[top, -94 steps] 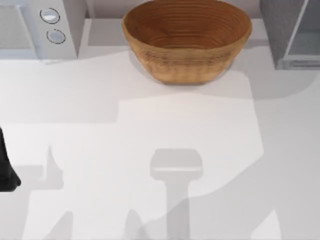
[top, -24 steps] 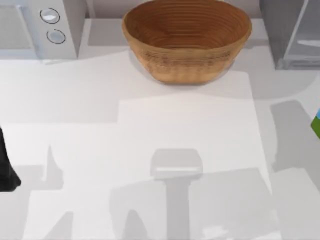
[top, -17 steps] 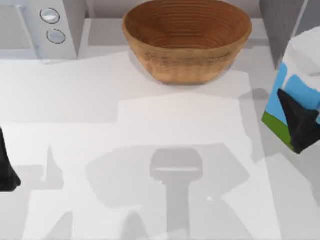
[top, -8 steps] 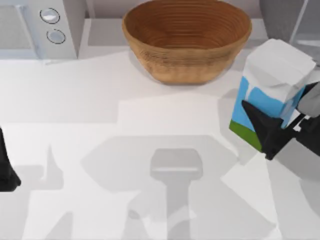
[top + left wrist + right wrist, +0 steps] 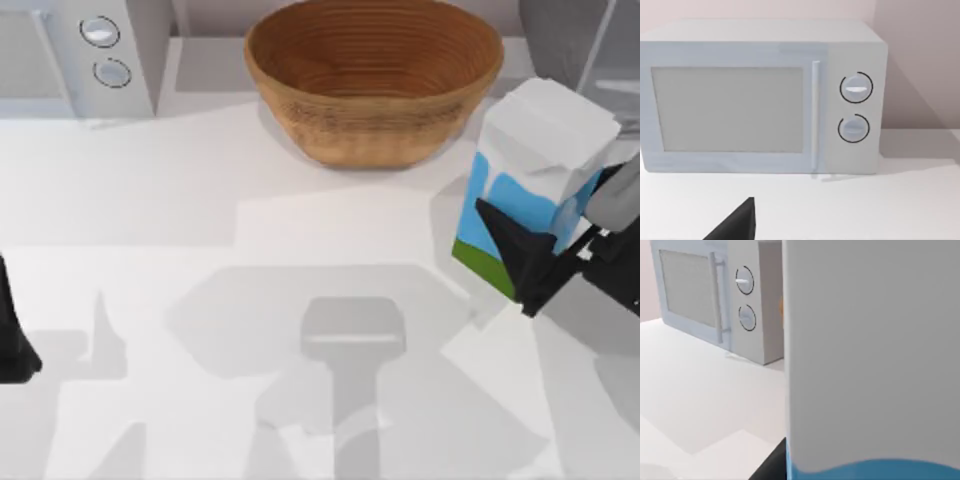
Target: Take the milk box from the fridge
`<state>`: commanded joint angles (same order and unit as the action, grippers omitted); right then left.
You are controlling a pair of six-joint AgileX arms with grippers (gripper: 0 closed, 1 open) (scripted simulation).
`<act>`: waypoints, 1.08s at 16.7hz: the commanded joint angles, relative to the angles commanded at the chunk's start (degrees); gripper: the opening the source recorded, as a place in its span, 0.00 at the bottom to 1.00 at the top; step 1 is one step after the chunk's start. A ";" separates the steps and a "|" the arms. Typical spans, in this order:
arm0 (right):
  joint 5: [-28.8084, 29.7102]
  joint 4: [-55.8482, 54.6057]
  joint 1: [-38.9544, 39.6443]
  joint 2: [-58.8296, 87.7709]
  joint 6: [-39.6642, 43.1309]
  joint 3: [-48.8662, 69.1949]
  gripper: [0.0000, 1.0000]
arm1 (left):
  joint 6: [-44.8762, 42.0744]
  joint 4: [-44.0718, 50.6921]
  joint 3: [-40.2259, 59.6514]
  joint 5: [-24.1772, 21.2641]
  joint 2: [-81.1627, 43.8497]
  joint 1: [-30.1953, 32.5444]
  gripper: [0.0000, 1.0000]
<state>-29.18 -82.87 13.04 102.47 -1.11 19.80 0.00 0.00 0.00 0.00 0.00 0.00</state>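
The milk box [image 5: 532, 170] sits clamped in the right gripper [image 5: 545, 262], gripped low on its sides; probably light, crushable cardboard.

— What sits along the far edge of the table [image 5: 200, 200]?
— A white microwave [image 5: 80, 55] at the left corner, a wicker basket [image 5: 373, 75] mid-edge, the fridge [image 5: 580, 40] at the right corner.
— And the milk box [image 5: 535, 180]?
— Near the right edge, clamped in the right gripper [image 5: 545, 265], tilted. The left gripper [image 5: 12, 330] is at the left edge.
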 joint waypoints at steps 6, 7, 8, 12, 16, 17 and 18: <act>4.12 -5.07 4.28 13.23 0.03 7.90 0.00 | 0.00 0.00 0.00 0.00 0.00 0.00 1.00; 4.60 -5.69 4.80 14.54 0.03 8.87 0.00 | 0.00 0.00 0.00 0.00 0.00 0.00 1.00; 4.85 -6.08 5.10 15.23 0.04 9.43 0.00 | 0.00 0.00 0.00 0.00 0.00 0.00 1.00; 4.89 -6.15 5.15 15.36 0.04 9.53 0.00 | 0.00 0.00 0.00 0.00 0.00 0.00 1.00; 4.89 -6.15 5.15 15.36 0.04 9.53 0.30 | 0.00 0.00 0.00 0.00 0.00 0.00 1.00; 4.89 -6.15 5.15 15.36 0.04 9.53 0.38 | 0.00 0.00 0.00 0.00 0.00 0.00 1.00; 4.89 -6.15 5.15 15.36 0.04 9.53 0.45 | 0.00 0.00 0.00 0.00 0.00 0.00 1.00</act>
<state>-24.29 -89.02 18.19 117.83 -1.08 29.32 0.00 0.00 0.00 0.00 0.00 0.00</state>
